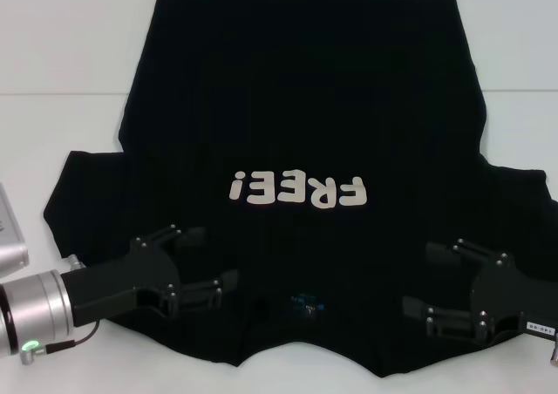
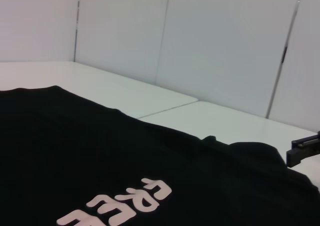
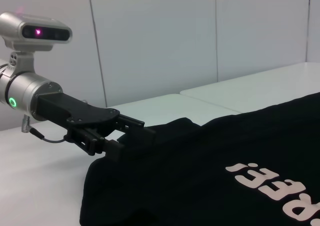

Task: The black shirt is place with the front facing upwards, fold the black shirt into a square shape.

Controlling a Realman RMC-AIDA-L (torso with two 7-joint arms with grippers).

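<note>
Here the black shirt (image 1: 296,132) lies spread flat on the white surface (image 1: 61,54), front side up, with its collar end nearest the robot and its hem at the far side. The off-white lettering (image 1: 296,190) on the chest reads upside down from the head view, and a small blue neck label (image 1: 307,302) sits just below it, near the collar edge. Both short sleeves stretch out to the sides.

The left tool (image 1: 205,259) rests low over the shirt's left shoulder area, close to the collar, pointing inward toward the label. Its two fingers stand apart, one above the other in the head view, with black cloth showing between them; whether they touch the cloth cannot be told. The right wrist view shows the same tool (image 3: 137,136) reaching in over a raised fold of cloth at the shirt's edge (image 3: 210,176).

The right tool (image 1: 418,281) mirrors it over the right shoulder area, also pointing inward, its fingers likewise spread with the shirt beneath them. Only a dark tip of it (image 2: 304,148) enters the left wrist view, just above the shirt (image 2: 100,156).

The left arm's silver wrist camera shows at the left edge of the head view, above the surface.
</note>
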